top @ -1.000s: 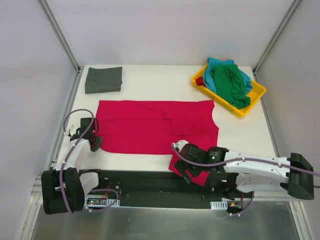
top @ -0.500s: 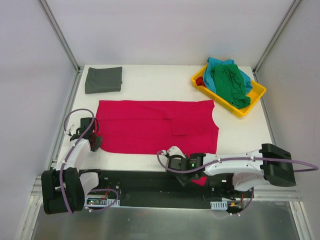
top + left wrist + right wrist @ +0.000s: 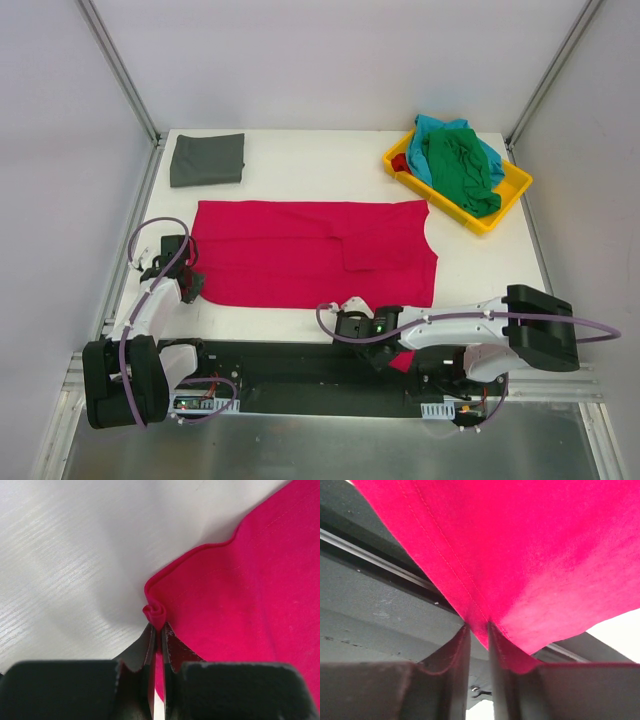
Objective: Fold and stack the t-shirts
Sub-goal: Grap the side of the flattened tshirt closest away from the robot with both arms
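In the yellow tray (image 3: 517, 182), green t-shirt (image 3: 462, 170) overlies teal t-shirt (image 3: 432, 128).

We are viewing the whole counter (image 3: 300, 150) from the top external camera, looking steeply down from above and behind the arm bases (image 3: 125, 385). Both wrist cameras are looking along their own fingers (image 3: 148, 652) at very close range. All three views are sharing the crimson t-shirt (image 3: 300, 260): its left corner and its near edge.

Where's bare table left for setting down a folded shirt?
Far strip of table between the grey t-shirt and yellow tray; also the right side between tray and red t-shirt. Crowded: near edge, where left gripper and right gripper pinch the red t-shirt.
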You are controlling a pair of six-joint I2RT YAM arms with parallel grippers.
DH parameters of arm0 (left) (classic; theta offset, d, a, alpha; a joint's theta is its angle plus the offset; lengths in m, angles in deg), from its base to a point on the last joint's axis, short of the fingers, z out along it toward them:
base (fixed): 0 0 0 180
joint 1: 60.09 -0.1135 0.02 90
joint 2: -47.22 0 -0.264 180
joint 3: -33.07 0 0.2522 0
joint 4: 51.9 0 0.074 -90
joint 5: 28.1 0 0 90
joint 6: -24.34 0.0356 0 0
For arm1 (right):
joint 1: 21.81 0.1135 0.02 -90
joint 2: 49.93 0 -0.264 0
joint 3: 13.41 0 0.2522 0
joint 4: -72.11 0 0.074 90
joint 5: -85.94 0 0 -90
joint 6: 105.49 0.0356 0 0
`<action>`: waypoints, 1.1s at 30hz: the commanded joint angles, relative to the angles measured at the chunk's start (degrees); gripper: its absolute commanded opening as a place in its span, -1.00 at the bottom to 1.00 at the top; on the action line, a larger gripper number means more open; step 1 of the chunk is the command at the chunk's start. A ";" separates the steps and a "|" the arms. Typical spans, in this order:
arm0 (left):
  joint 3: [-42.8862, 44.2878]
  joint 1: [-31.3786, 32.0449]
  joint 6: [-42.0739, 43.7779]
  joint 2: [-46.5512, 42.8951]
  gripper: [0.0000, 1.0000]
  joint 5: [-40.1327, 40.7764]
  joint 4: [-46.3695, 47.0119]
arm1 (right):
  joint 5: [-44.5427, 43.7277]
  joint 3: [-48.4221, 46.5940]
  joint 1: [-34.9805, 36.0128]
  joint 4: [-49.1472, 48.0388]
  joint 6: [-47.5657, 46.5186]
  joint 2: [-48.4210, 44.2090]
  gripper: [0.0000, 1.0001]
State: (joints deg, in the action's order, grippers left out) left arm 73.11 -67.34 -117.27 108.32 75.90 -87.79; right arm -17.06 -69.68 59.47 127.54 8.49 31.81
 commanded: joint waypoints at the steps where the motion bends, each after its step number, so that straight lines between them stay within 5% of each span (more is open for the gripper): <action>1: -0.62 -0.66 0.81 -0.46 -1.00 -0.64 -1.86 | -0.89 1.81 -1.38 2.01 0.53 0.01 -0.72; 5: -0.27 -0.75 0.99 -1.24 -1.00 -0.46 -2.04 | -3.26 1.81 -2.87 3.59 -0.52 -2.89 -0.99; 13: 1.40 -0.66 2.22 -4.41 -1.00 -2.75 -3.18 | -11.69 -1.96 -4.98 8.07 -4.47 -11.06 -0.99; 25: 8.51 -0.66 2.48 -2.22 -1.00 -6.44 -5.29 | -23.91 -13.57 -18.69 10.19 -16.59 -12.04 -0.99; 31: 8.61 -0.66 4.07 -0.81 -1.00 -4.69 -6.35 | 2.58 -9.02 -17.47 4.92 -26.18 -11.16 -0.99; 33: 8.26 -0.66 3.45 -0.63 -1.00 -4.60 -6.26 | 4.30 -7.78 -15.54 7.01 -25.32 -9.93 -0.99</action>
State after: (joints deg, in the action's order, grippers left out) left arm 80.98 -67.34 -114.50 107.29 70.28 -92.33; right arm -25.47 -80.12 41.17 133.49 -12.23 20.20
